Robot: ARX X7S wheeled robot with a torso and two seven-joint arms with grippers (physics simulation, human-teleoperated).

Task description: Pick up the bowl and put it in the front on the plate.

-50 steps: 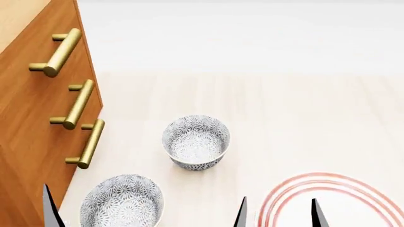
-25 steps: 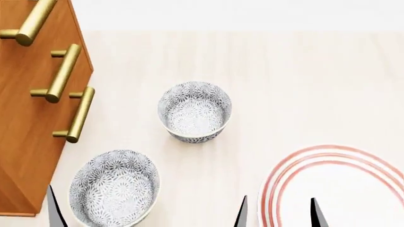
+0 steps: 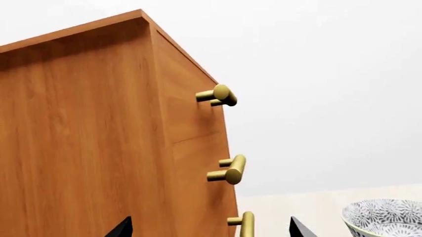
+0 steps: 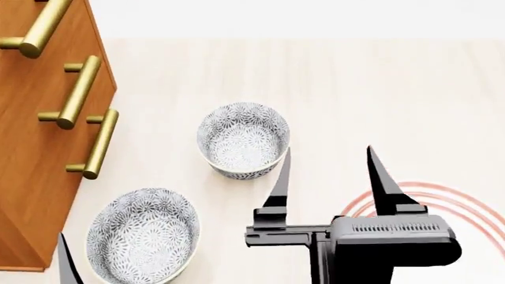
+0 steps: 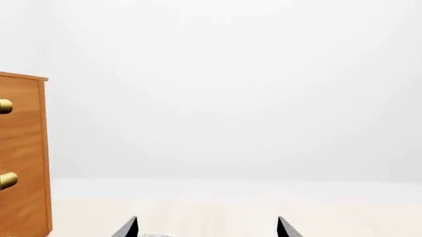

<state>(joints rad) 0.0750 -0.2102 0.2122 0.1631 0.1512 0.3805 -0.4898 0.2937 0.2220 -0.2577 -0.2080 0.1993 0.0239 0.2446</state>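
Two grey-and-white floral bowls stand on the pale wooden surface: a farther bowl (image 4: pixel 243 138) and a nearer bowl (image 4: pixel 143 233) at the lower left. The white plate (image 4: pixel 446 192) with red rings lies at the lower right, largely covered by my right arm. My right gripper (image 4: pixel 327 151) is open, with nothing between its fingers. Its left fingertip is just right of the farther bowl. In the right wrist view the right gripper (image 5: pixel 207 228) faces the white wall. My left gripper (image 3: pixel 209 227) is open and faces the cabinet, with a bowl (image 3: pixel 386 217) off to one side.
A wooden cabinet (image 4: pixel 35 148) with brass bar handles (image 4: pixel 79 92) stands along the left, close to the nearer bowl. It also fills much of the left wrist view as the cabinet (image 3: pixel 86 138). Pale floor stretches beyond the bowls to a white wall.
My right gripper has come forward from the bottom edge of the head view to beside the farther bowl, covering part of the plate. Before that, the head view tilted down.
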